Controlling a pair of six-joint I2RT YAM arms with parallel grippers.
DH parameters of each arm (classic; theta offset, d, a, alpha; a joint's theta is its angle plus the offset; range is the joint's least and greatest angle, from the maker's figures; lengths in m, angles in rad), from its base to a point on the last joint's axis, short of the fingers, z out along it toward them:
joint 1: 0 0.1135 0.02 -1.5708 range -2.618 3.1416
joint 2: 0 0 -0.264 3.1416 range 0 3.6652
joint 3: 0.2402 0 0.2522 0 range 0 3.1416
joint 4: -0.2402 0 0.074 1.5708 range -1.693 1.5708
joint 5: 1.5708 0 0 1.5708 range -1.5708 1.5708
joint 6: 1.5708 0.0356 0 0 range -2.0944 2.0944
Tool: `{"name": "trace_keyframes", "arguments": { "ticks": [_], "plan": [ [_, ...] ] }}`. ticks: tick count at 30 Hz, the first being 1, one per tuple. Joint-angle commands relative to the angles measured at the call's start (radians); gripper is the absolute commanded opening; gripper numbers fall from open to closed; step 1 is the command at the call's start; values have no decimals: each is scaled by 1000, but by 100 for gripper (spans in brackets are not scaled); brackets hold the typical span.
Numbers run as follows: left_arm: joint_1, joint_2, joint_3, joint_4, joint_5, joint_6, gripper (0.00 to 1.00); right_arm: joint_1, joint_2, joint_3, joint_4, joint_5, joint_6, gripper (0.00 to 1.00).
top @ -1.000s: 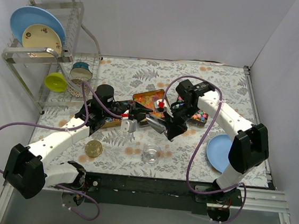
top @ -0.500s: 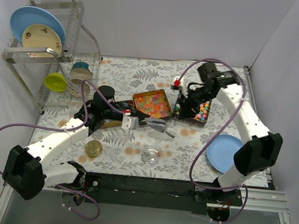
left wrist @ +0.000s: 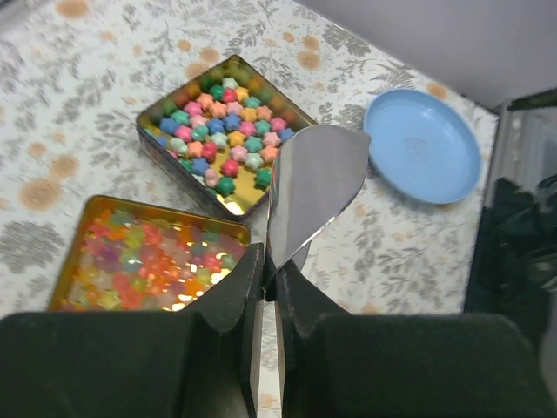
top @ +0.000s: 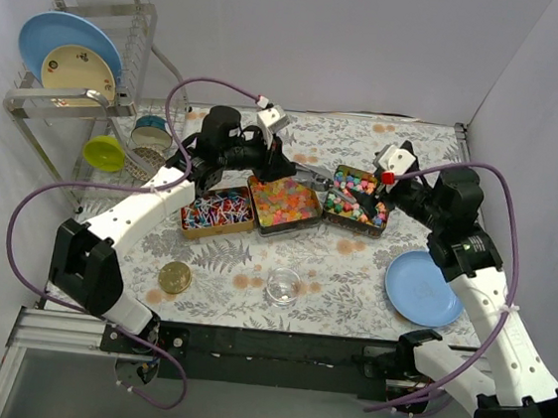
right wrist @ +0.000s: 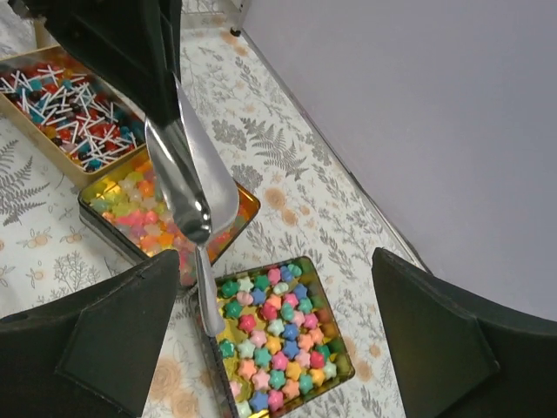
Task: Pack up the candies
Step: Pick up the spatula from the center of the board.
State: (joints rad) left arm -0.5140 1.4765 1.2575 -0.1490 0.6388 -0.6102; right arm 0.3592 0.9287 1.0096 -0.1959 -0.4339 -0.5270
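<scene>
The candies fill three gold tins: red, blue and white wrapped ones (top: 217, 210), glossy gummies (top: 283, 199) and pastel stars (top: 355, 199). My left gripper (top: 267, 159) hangs over the back of the gummy tin, shut on a shiny metal scoop (top: 305, 178). In the left wrist view the jaws (left wrist: 271, 266) pinch the scoop (left wrist: 313, 183) by its bowl end, above the gummies (left wrist: 144, 261) and the stars (left wrist: 222, 131). My right gripper (top: 370, 199) is wide open over the star tin (right wrist: 278, 340), its fingers (right wrist: 96, 340) holding nothing. The scoop (right wrist: 187, 178) hangs just ahead of it.
A clear glass jar (top: 282, 286) and a round gold lid (top: 174, 278) sit near the front. A blue plate (top: 422, 287) lies front right. A dish rack (top: 91, 99) with plates and bowls stands at the back left. White walls close in the table.
My left arm has swung back, carrying the scoop from the table's middle to above the tins. My right gripper has opened wide and drawn back over the star tin.
</scene>
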Motion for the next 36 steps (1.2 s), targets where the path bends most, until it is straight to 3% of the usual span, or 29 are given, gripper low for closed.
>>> {"name": "trace_keyframes", "arguments": {
  "ticks": [1,2,4,7,10,15,20,24,36],
  "plan": [
    [35,45,74,-116,125,-313,0,21,119,142,-12,-22,-22,98],
    [38,50,69,-109,137,-342,0,20,137,193,-113,-25,-46,98],
    [43,51,62,-107,148,-359,0,21,151,208,-154,-28,-99,95],
    [75,64,40,-84,202,-431,0,20,128,170,-188,-52,-263,79],
    [115,84,20,-51,255,-502,0,21,90,90,-177,-49,-399,78],
    [147,81,-21,-24,297,-549,0,23,160,168,-351,-83,-418,65],
    [172,79,-61,35,326,-602,0,33,145,121,-324,-121,-459,70],
    [180,91,-70,68,334,-649,0,92,157,80,-307,-42,-496,71],
    [195,125,-87,120,329,-741,0,159,185,-12,-93,4,-521,66]
  ]
}}
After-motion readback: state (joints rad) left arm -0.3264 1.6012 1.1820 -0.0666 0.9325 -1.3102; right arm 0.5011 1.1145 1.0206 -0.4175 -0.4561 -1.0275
